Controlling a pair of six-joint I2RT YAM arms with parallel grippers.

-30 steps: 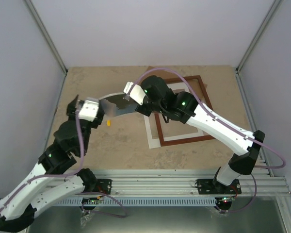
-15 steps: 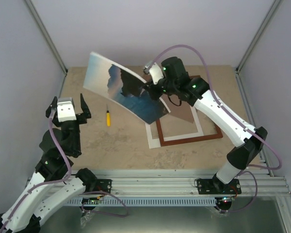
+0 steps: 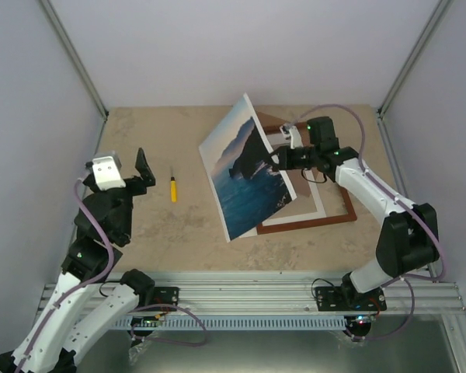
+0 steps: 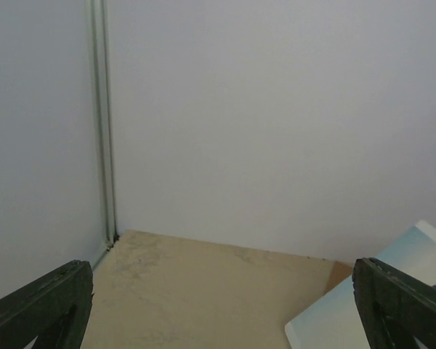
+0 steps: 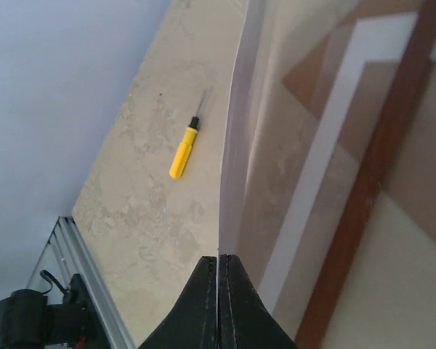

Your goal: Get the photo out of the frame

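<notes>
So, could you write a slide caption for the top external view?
The right hand grips the photo, tilted up out of the frame; the left hand is open, apart.

1. Table [image 3: 155, 233]: beige top with a stone-like mottled pattern, filling the floor of the enclosure.
2. Screwdriver [image 3: 172, 189]: small, with a yellow handle and thin shaft. It lies flat on the table left of centre, with its shaft pointing to the far side and nothing touching it.
3. White mat sheet [image 3: 318, 200]: lies flat on the right part of the table, with only a narrow strip showing.
4. Walls [image 3: 241, 47]: plain pale grey panels on the left, far and right sides.
5. Corner posts [image 3: 74, 58]: slim metal uprights at the far left and far right corners.
6. Aluminium rail [image 3: 256, 295]: slotted, running along the near edge of the table.
</notes>
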